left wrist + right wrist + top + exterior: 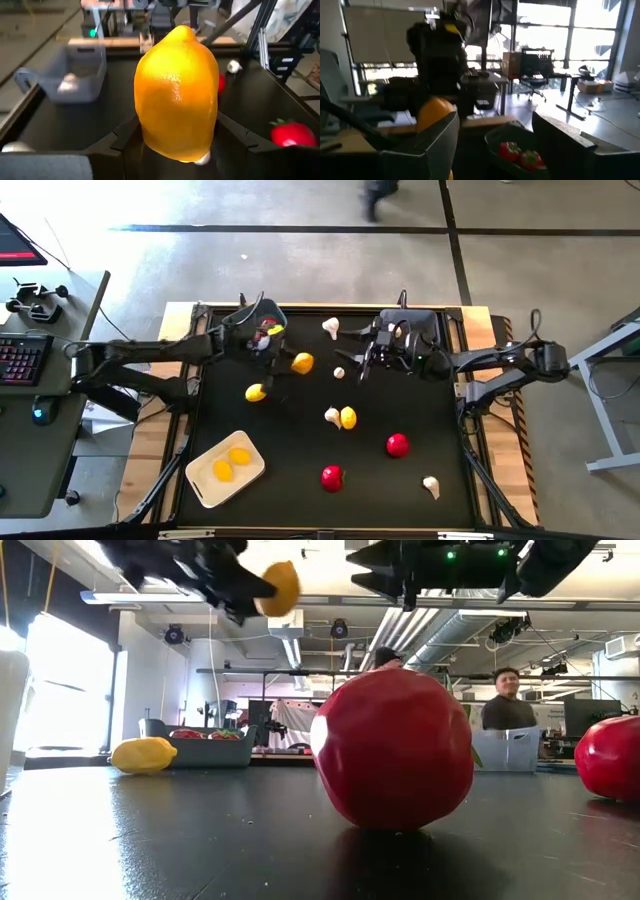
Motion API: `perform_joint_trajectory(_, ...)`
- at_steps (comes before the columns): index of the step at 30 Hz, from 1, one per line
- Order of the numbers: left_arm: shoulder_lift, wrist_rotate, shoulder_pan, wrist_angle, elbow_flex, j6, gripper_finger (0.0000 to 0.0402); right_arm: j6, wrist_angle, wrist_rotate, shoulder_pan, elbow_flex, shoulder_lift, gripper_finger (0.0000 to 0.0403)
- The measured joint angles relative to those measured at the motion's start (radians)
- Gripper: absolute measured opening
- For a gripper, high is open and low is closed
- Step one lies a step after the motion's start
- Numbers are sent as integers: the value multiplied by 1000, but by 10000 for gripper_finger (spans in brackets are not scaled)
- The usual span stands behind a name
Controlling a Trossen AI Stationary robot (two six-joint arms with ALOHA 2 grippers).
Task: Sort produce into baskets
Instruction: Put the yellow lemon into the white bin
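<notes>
Above black table [300, 480], left tool [290, 366] grips lemon [302, 362].

Keyboard [20, 360] on side desk [45, 435]; person [505, 700] beyond table; office chair [536, 75] near windows

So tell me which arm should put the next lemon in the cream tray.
Left. The left gripper is already shut on a lemon held above the mat, on the same side as the cream tray, which holds two lemons. The right gripper is empty and sits farther from it.
</notes>
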Motion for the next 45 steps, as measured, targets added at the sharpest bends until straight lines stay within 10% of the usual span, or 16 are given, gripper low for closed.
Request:
perform_joint_trajectory(17,-187,-155,-396,-838,45,-370,164,-79,-287,90,0,0,-36,98)
perform_joint_trajectory(34,-96,-61,-975,-956,68,-778,163,-105,-326,90,-46,0,-35,18)
perform_joint_trajectory(45,74,-31,-1127,-918,72,-704,163,-102,-336,90,-51,0,-35,19)
